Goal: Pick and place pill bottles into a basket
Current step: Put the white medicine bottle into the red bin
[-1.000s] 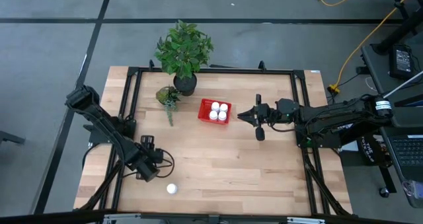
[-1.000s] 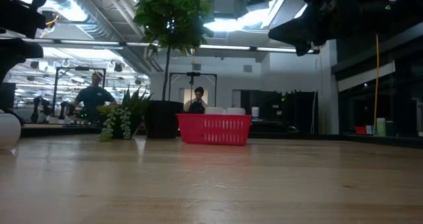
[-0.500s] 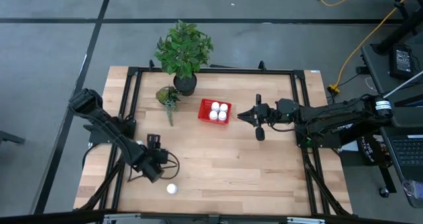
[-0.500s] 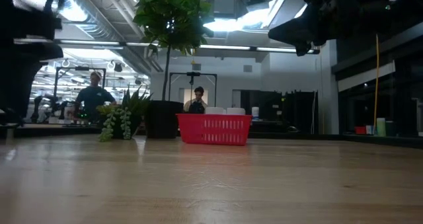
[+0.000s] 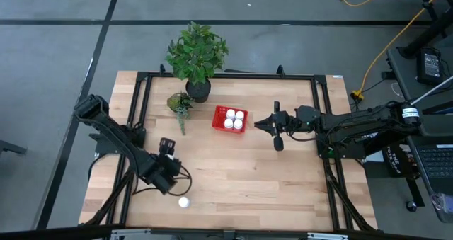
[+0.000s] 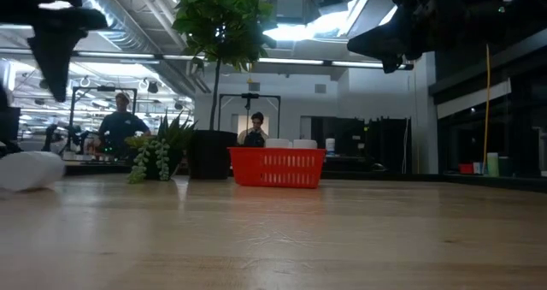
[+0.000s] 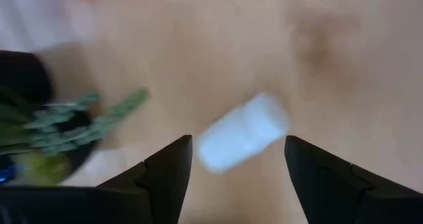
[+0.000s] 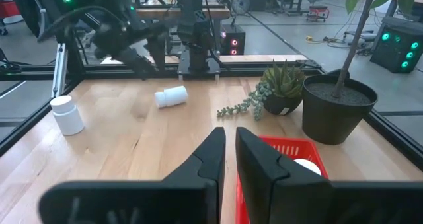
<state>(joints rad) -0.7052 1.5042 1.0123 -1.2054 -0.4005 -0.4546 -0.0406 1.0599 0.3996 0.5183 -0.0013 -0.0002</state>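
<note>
The red basket (image 5: 231,119) stands at the table's far middle and holds several white pill bottles. It also shows in the low view (image 6: 276,168). One bottle (image 5: 184,202) stands upright near the near edge, and shows in the right wrist view (image 8: 67,115). Another bottle (image 7: 243,131) lies on its side under my left gripper (image 7: 238,151). It also shows in the low view (image 6: 30,170) and the right wrist view (image 8: 170,96). My left gripper (image 5: 167,168) is open above it, with a finger to either side. My right gripper (image 5: 259,123) is shut and empty, in the air right of the basket.
A tall potted plant (image 5: 197,56) in a black pot and a small succulent (image 5: 179,103) stand left of the basket at the far edge. Black frame rails (image 5: 134,127) run along the table's sides. People (image 6: 120,123) are in the room beyond.
My left gripper has moved toward the table's right and far edges, dipping low and then rising, and stays open. In the low view the bottle under it now shows farther toward the table's right, lying on its side.
</note>
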